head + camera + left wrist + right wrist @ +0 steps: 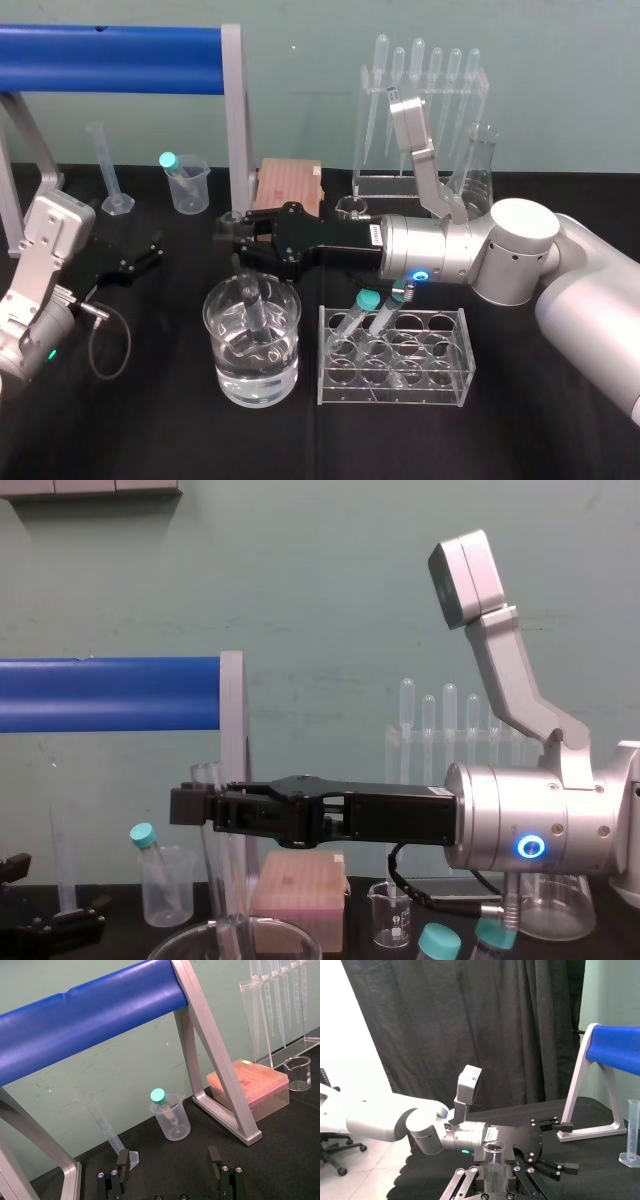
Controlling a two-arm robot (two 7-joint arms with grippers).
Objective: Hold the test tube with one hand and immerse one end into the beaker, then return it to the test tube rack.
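The test tube (pixel 255 312) stands nearly upright with its lower end dipped in the water of the large beaker (pixel 286 362). My right gripper (pixel 233 240) reaches in from the right and is shut on the tube just below its open rim. From the side, the right gripper (pixel 200 806) grips the tube (pixel 212 865) above the beaker's rim (pixel 185 942). The right wrist view has the tube (pixel 494 1161) standing between my own fingers. The clear test tube rack (pixel 440 372) sits to the right of the beaker. My left gripper (pixel 140 262) rests open at the left, holding nothing.
A blue bar on a grey frame (pixel 236 120) stands behind the beaker. A plastic cup with a teal-capped tube (pixel 186 182), a graduated cylinder (pixel 108 165), a pink tip box (pixel 290 182), a pipette stand (pixel 420 110) and a flask (pixel 480 160) line the back. Teal-capped tubes (pixel 366 306) lean in the rack.
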